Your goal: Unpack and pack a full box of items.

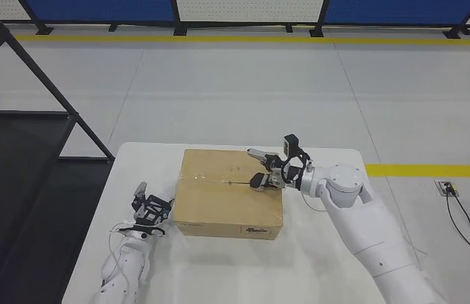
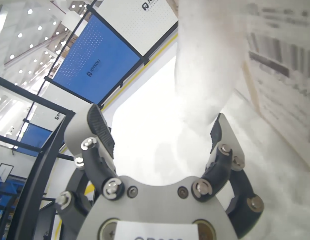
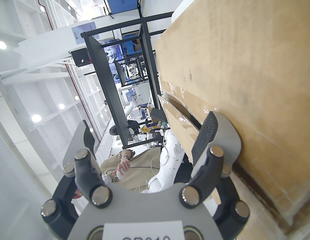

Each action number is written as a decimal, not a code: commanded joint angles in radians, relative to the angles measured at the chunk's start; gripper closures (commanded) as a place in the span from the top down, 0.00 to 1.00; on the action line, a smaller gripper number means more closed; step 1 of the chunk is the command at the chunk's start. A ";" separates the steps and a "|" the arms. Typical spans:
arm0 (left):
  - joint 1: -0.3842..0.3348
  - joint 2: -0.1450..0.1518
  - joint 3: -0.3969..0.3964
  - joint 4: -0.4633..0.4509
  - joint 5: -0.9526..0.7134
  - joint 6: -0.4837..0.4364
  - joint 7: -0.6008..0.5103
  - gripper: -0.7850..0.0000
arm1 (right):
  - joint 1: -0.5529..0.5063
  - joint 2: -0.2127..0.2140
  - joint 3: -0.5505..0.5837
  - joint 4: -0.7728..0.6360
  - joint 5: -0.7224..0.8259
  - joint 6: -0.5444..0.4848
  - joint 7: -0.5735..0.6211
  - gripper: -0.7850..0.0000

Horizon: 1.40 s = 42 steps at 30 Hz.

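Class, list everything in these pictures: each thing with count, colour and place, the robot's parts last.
box: one, brown, flaps down, mid-table.
table: one, white, under the box.
frame: one, black, left of the table.
partition panels: several, blue and white, far side.
floor lines: two, yellow, by the panels and right of the table.
left gripper: one, grey-black, open, beside the box's left side.
right gripper: one, grey-black, open, at the box's top seam.

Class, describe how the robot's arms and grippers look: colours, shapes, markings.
The left arm and right arm have white rounded shells. The left gripper and right gripper match: silver-grey metal plates, black linkages, black ribbed finger pads, and a white label on each base.
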 commanded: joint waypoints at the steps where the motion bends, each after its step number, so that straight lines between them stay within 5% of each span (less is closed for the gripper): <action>1: 0.004 0.000 -0.013 0.002 -0.010 0.050 0.010 1.00 | 0.003 -0.001 -0.003 0.003 0.001 0.000 0.001 1.00; 14: 0.085 0.015 -0.115 -0.077 -0.090 0.120 0.064 1.00 | 0.025 -0.009 -0.017 0.037 0.010 -0.011 0.007 1.00; 27: 0.287 0.034 -0.167 -0.291 -0.061 0.046 0.122 1.00 | 0.034 -0.012 -0.021 0.058 0.013 -0.018 0.013 1.00; 31: 0.285 0.019 -0.154 -0.317 -0.254 0.043 0.123 1.00 | 0.037 -0.013 -0.023 0.062 0.013 -0.020 0.015 1.00; 38: 0.331 0.019 -0.227 -0.388 -0.662 -0.245 -0.031 1.00 | 0.031 -0.010 -0.015 0.062 0.011 -0.023 0.020 1.00; 42: 0.345 0.038 -0.259 -0.403 -0.654 -0.440 -0.188 1.00 | 0.029 -0.010 -0.014 0.060 0.012 -0.023 0.022 1.00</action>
